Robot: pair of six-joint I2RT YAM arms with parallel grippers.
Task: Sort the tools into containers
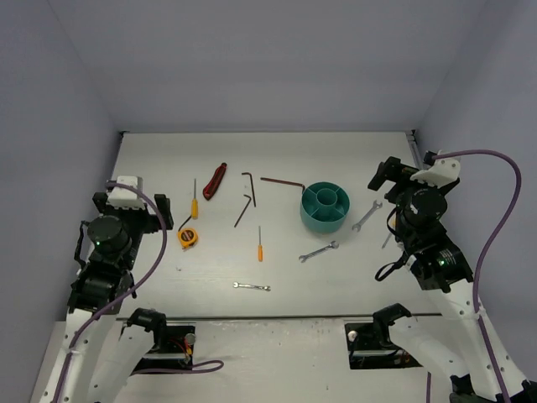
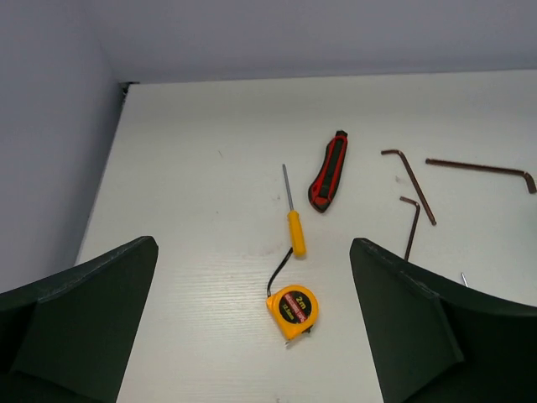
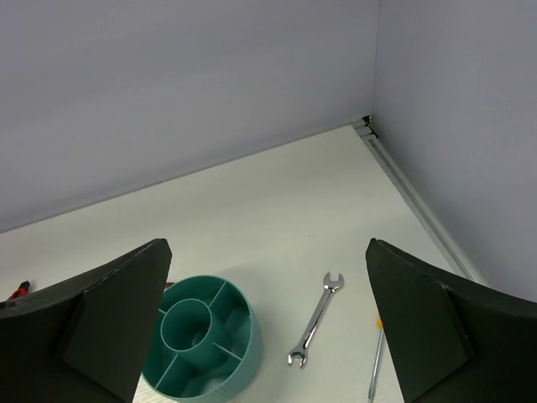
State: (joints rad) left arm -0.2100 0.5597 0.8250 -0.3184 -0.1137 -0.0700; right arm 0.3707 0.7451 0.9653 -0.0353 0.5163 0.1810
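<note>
Top view, tub: I've got the teal tub (image 1: 312,221) right of centre, upright on the table (image 1: 168,159).
Top view, tools: first wrench (image 1: 367,216) is just right of the tub, second wrench (image 1: 319,251) below it, third wrench (image 1: 252,286) at lower centre. Hex keys (image 1: 250,186) and the red-and-black tool (image 1: 216,180) are at upper centre.
Left wrist: left gripper (image 2: 253,242) gapes wide, nothing in it. Yellow tape measure (image 2: 292,309) sits low centre, orange screwdriver (image 2: 294,228) just above it.
Right wrist: right gripper (image 3: 268,243) is spread wide, holding nothing. I see the tub lower left, the first wrench beside it but apart, and a thin screwdriver (image 3: 375,361) at the bottom edge.
</note>
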